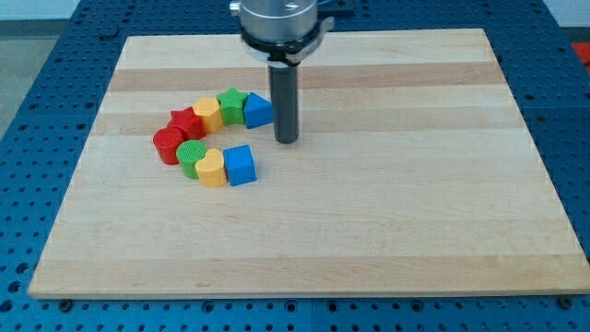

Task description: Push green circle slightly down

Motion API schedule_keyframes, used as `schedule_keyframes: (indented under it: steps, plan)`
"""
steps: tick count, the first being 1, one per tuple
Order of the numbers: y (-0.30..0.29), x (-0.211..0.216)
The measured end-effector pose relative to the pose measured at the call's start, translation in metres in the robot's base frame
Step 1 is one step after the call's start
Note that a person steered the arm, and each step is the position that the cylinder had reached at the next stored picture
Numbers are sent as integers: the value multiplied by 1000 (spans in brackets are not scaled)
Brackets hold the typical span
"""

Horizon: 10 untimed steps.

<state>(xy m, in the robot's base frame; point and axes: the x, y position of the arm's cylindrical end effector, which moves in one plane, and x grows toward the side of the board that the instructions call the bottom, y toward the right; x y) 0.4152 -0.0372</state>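
The green circle lies on the wooden board at the view's left, in an arc of blocks. It touches the red circle on its left and the yellow heart on its right. My tip rests on the board to the right of the arc, just right of the blue triangle. The tip is well right of and slightly above the green circle, not touching it.
The arc also holds a blue cube, a red star, a yellow block and a green star. The board's edge meets a blue perforated table all round.
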Motion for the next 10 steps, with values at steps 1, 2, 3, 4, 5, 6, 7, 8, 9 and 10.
schedule_keyframes:
  steps: [1, 2, 3, 4, 5, 6, 7, 8, 9, 10]
  plan:
    - [-18, 1]
    - [-29, 1]
    - [-43, 1]
    - [-58, 1]
    - [-70, 3]
    - [-73, 8]
    - [-74, 11]
    - [-83, 11]
    - [-95, 12]
    - [-101, 14]
